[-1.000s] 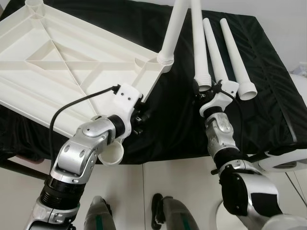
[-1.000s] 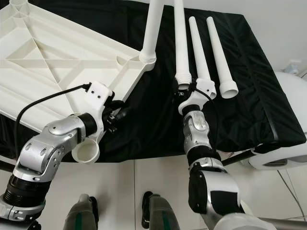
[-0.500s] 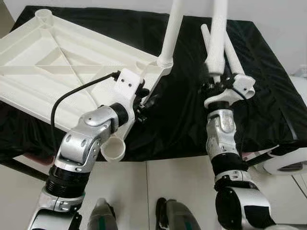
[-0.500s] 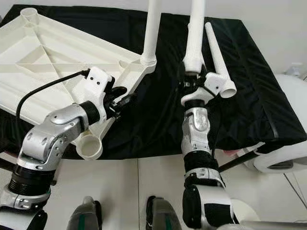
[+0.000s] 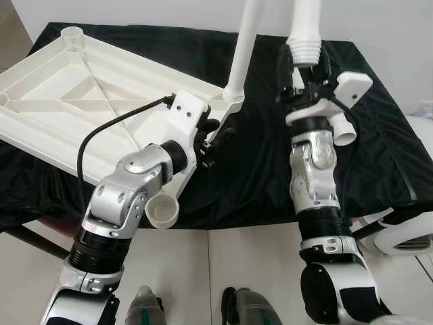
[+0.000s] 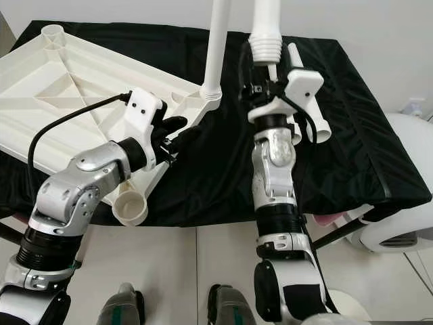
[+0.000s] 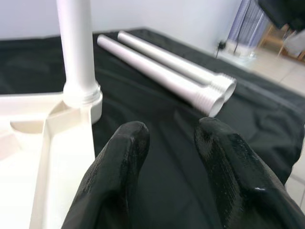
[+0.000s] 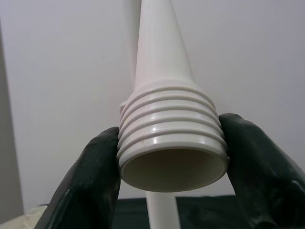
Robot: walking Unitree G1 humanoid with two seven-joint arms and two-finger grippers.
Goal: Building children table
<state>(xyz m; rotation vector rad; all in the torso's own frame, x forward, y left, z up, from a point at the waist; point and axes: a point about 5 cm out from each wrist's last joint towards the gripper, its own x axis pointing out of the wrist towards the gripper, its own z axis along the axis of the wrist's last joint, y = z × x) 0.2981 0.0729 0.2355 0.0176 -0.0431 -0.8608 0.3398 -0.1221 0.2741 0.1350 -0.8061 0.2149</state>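
Observation:
The white table top (image 5: 81, 101) lies upside down on the black cloth, ribs facing up. One white leg (image 5: 243, 47) stands upright, fitted in its corner socket. My right gripper (image 5: 304, 71) is shut on the threaded end of a second leg (image 8: 171, 143), held upright above the cloth with a finger (image 8: 90, 176) on each side. My left gripper (image 5: 215, 135) is open and holds nothing, hovering beside the table top's edge just below the fitted leg's corner. Two loose legs (image 7: 162, 71) lie side by side on the cloth behind my right gripper.
An empty round socket (image 5: 162, 211) sticks out at the table top's near corner, past the cloth's front edge. Another socket (image 5: 71, 30) sits at the far left corner. The black cloth (image 5: 385, 135) drapes over the work surface. A white rounded object (image 5: 406, 237) stands at the right.
My right gripper has lifted its leg off the cloth and tipped it upright, threaded end down. My left gripper has edged closer to the fitted leg's corner. The camera has shifted.

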